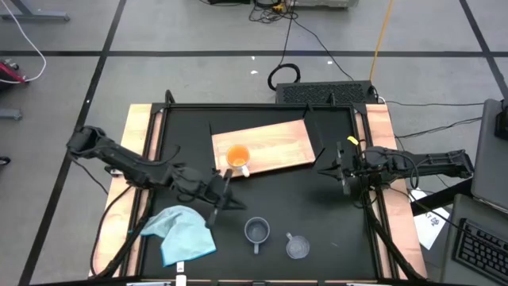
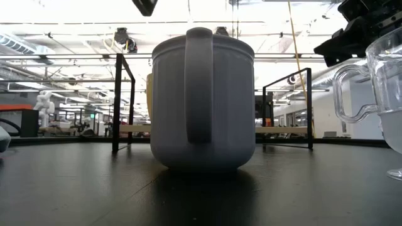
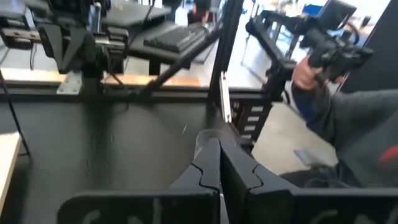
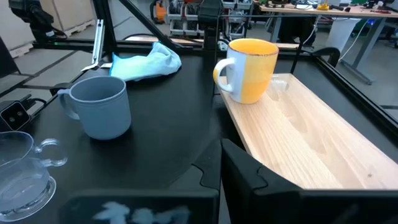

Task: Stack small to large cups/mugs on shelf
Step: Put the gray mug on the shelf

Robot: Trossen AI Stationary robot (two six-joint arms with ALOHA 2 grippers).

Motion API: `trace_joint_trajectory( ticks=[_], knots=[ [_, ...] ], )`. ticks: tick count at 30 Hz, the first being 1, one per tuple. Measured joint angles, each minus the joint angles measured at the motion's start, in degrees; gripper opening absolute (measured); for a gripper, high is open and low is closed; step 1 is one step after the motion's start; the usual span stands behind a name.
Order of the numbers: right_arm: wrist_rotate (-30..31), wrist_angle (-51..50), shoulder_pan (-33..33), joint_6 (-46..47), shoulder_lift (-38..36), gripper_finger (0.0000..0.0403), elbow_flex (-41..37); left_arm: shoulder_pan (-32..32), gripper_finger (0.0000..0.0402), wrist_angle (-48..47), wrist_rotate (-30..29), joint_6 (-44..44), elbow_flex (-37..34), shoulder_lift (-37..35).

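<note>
Orange ceramic cup with white handle (image 1: pixel 238 156) stands on the flat light-brown wooden shelf board (image 1: pixel 278 141). Grey-blue mug (image 1: pixel 256 231) and clear see-through cup (image 1: pixel 297 247) sit off the board, unstacked. Left gripper (image 1: pixel 225 187) beside the board's near edge and right gripper (image 1: pixel 340 168) off its end: both closed, empty

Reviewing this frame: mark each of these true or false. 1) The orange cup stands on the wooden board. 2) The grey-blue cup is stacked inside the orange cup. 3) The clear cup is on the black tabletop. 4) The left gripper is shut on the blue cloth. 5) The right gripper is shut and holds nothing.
1) True: the orange cup stands upright on the wooden board, near one end.
2) False: the grey-blue cup stands alone on the black tabletop.
3) True: the clear cup stands beside the grey-blue cup.
4) False: the left gripper is shut but empty; the blue cloth lies apart from it.
5) True: the right gripper is shut and empty.
</note>
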Motion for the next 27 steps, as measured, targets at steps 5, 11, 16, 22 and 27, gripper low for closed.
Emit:
trace_joint_trajectory(
  ticks=[5, 11, 16, 22, 27],
  knots=[
    [0.00, -1.23, 0.00, 0.00, 0.00, 0.0000, 0.00, 0.00, 0.0002, -9.54, 0.09, -0.62, 7.38, 3.46],
    [0.02, -1.42, 0.01, 0.02, 0.00, 0.0000, 0.00, -0.02, 0.0002, -21.81, 0.20, -1.85, 18.09, 8.85],
    [0.02, -1.38, -0.02, 0.05, 0.00, 0.0000, 0.00, -0.03, 0.0003, -31.49, 0.21, -3.26, 26.94, 15.21],
    [0.04, -1.42, -0.02, 0.07, -0.01, 0.0000, 0.00, -0.04, 0.0011, -41.87, 0.31, -3.79, 33.97, 20.91],
    [0.04, -1.73, -0.02, 0.07, 0.00, 0.0000, 0.00, 0.02, 0.0035, -47.74, 0.39, -6.08, 37.04, 24.05]
  ],
)
